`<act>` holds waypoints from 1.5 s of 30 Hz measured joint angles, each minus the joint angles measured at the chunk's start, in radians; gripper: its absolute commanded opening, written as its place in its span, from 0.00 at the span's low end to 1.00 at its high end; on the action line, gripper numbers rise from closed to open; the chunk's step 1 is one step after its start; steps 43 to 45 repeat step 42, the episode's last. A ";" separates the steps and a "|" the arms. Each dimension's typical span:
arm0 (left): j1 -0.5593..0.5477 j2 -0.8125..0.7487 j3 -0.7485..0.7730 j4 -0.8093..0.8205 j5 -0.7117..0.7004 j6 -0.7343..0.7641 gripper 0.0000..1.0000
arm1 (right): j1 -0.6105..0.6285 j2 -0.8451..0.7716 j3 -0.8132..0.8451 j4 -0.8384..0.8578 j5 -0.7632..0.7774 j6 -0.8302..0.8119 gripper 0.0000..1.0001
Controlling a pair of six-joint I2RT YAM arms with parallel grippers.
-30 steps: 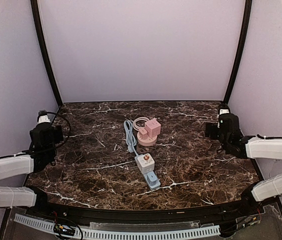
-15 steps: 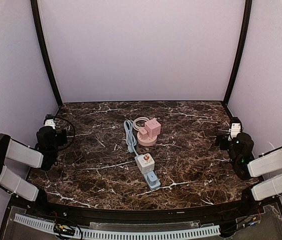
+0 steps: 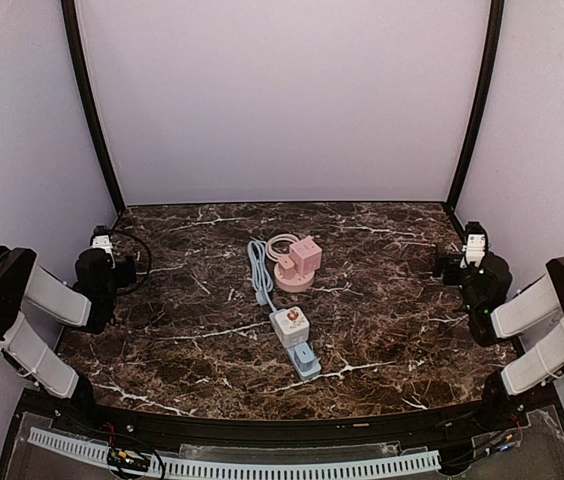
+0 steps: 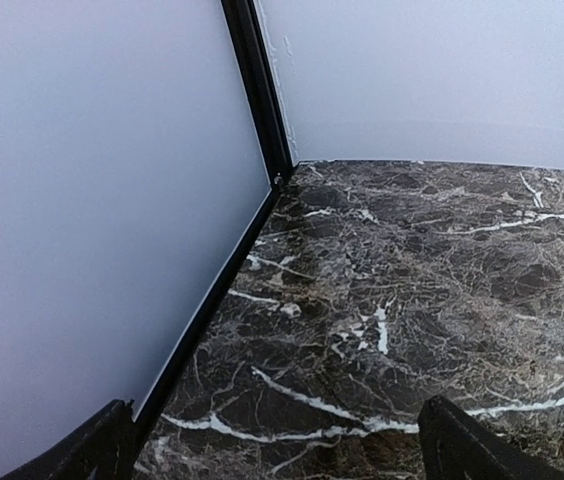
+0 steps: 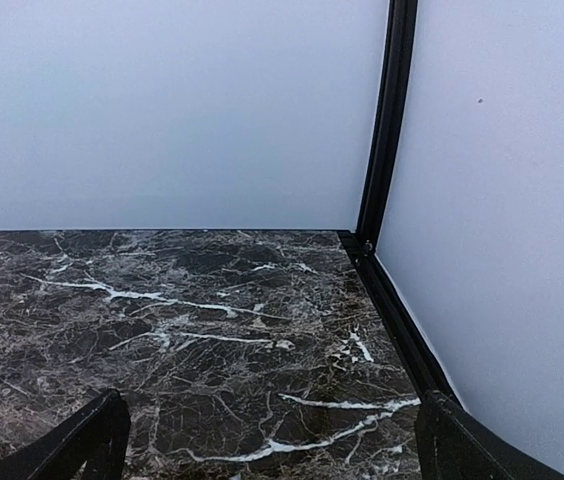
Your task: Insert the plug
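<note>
- The left gripper [image 4: 274, 455] and the right gripper [image 5: 267, 440] sit at opposite side edges of the marble table [image 3: 402, 330]. Both are spread wide and hold nothing.
- The blue plug [image 3: 305, 360] lies mid-table near the front, touching the white socket cube [image 3: 290, 325]. I cannot tell whether it is seated.
- The plug's long axis runs far-to-near, angled slightly right. The right gripper looks a little nearer.

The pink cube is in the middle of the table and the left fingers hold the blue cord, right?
No. The left fingers are open and empty; the blue cord lies beside the pink cube, as the top view shows.
</note>
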 measured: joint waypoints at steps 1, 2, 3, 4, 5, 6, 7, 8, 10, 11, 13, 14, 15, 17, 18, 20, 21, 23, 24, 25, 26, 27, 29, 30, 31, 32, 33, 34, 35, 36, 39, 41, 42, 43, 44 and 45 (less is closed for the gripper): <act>0.008 0.000 0.009 -0.003 0.011 -0.002 0.98 | -0.012 0.022 0.006 0.010 -0.016 0.003 0.99; 0.013 0.000 0.016 -0.003 0.019 -0.004 0.97 | -0.019 0.040 0.010 0.016 -0.029 0.003 0.99; 0.018 0.000 0.023 -0.005 0.026 -0.006 0.97 | -0.027 0.060 0.014 0.026 -0.043 0.005 0.99; 0.023 0.000 0.030 -0.006 0.033 -0.008 0.96 | -0.032 0.071 0.016 0.027 -0.054 0.006 0.99; 0.026 0.000 0.035 -0.010 0.043 -0.010 0.96 | -0.036 0.078 0.016 0.026 -0.066 0.007 0.99; 0.029 0.000 0.036 -0.011 0.048 -0.011 0.96 | -0.039 0.079 0.016 0.029 -0.075 0.007 0.99; 0.031 0.000 0.036 -0.012 0.057 -0.012 0.96 | -0.041 0.081 0.016 0.035 -0.088 0.008 0.99; 0.033 0.000 0.036 -0.014 0.064 -0.013 0.95 | -0.043 0.086 0.016 0.047 -0.100 0.008 0.99; 0.036 0.001 0.036 -0.017 0.085 -0.013 0.91 | -0.053 0.105 0.016 0.074 -0.124 0.008 0.99; 0.036 0.004 0.033 -0.007 0.094 -0.013 0.91 | -0.057 0.109 0.016 0.074 -0.133 0.009 0.99; 0.035 0.021 0.015 0.040 0.107 -0.008 0.97 | -0.062 0.114 0.016 0.079 -0.142 0.011 0.99; 0.034 0.029 0.008 0.049 0.109 -0.005 0.98 | -0.063 0.115 0.016 0.083 -0.143 0.011 0.99; 0.033 0.034 0.003 0.050 0.108 -0.004 0.98 | -0.063 0.115 0.016 0.088 -0.146 0.012 0.99; 0.032 0.042 -0.007 0.064 0.108 -0.003 0.99 | -0.063 0.115 0.016 0.095 -0.148 0.014 0.99; 0.032 0.043 -0.010 0.072 0.107 -0.003 0.99 | -0.063 0.115 0.016 0.097 -0.150 0.014 0.98; 0.032 0.043 -0.011 0.080 0.108 -0.003 0.99 | -0.063 0.115 0.016 0.097 -0.150 0.014 0.99; 0.032 0.043 -0.011 0.086 0.108 -0.003 0.99 | -0.063 0.115 0.016 0.097 -0.151 0.014 0.99; 0.032 0.043 -0.011 0.095 0.107 -0.003 0.99 | -0.063 0.115 0.016 0.097 -0.153 0.014 0.99; 0.032 0.043 -0.011 0.097 0.107 -0.003 0.99 | -0.063 0.115 0.016 0.097 -0.153 0.014 0.99; 0.032 0.043 -0.011 0.099 0.108 -0.003 0.99 | -0.063 0.115 0.016 0.097 -0.153 0.014 0.99; 0.032 0.043 -0.011 0.101 0.108 -0.003 0.99 | -0.063 0.115 0.016 0.097 -0.154 0.014 0.99; 0.032 0.043 -0.011 0.103 0.108 -0.003 0.99 | -0.063 0.115 0.016 0.097 -0.154 0.014 0.99; 0.032 0.043 -0.011 0.106 0.108 -0.003 0.99 | -0.063 0.115 0.016 0.097 -0.154 0.014 0.99; 0.032 0.043 -0.011 0.108 0.108 -0.003 0.99 | -0.063 0.115 0.016 0.097 -0.154 0.014 0.99; 0.032 0.043 -0.011 0.109 0.108 -0.003 0.99 | -0.063 0.115 0.016 0.097 -0.154 0.014 0.99; 0.032 0.043 -0.011 0.110 0.108 -0.003 0.99 | -0.063 0.115 0.016 0.097 -0.154 0.014 0.99; 0.032 0.043 -0.011 0.110 0.108 -0.003 0.99 | -0.063 0.115 0.016 0.097 -0.154 0.014 0.98; 0.032 0.043 -0.011 0.110 0.108 -0.003 0.99 | -0.063 0.115 0.016 0.097 -0.154 0.014 0.99; 0.032 0.043 -0.011 0.110 0.108 -0.003 0.99 | -0.063 0.115 0.016 0.097 -0.154 0.014 0.99; 0.032 0.043 -0.011 0.110 0.108 -0.003 0.99 | -0.063 0.115 0.016 0.097 -0.154 0.014 0.99; 0.032 0.043 -0.011 0.110 0.108 -0.003 0.99 | -0.064 0.115 0.016 0.097 -0.158 0.018 0.99; 0.032 0.043 -0.011 0.110 0.108 -0.003 0.99 | -0.068 0.115 0.016 0.096 -0.166 0.023 0.99; 0.032 0.043 -0.011 0.110 0.108 -0.003 0.99 | -0.070 0.115 0.016 0.096 -0.169 0.026 0.99; 0.032 0.043 -0.011 0.110 0.108 -0.003 0.99 | -0.070 0.115 0.016 0.096 -0.169 0.026 0.99; 0.032 0.043 -0.011 0.110 0.108 -0.003 0.99 | -0.070 0.115 0.016 0.096 -0.169 0.026 0.99; 0.032 0.043 -0.011 0.110 0.108 -0.003 0.99 | -0.070 0.115 0.016 0.096 -0.169 0.026 0.99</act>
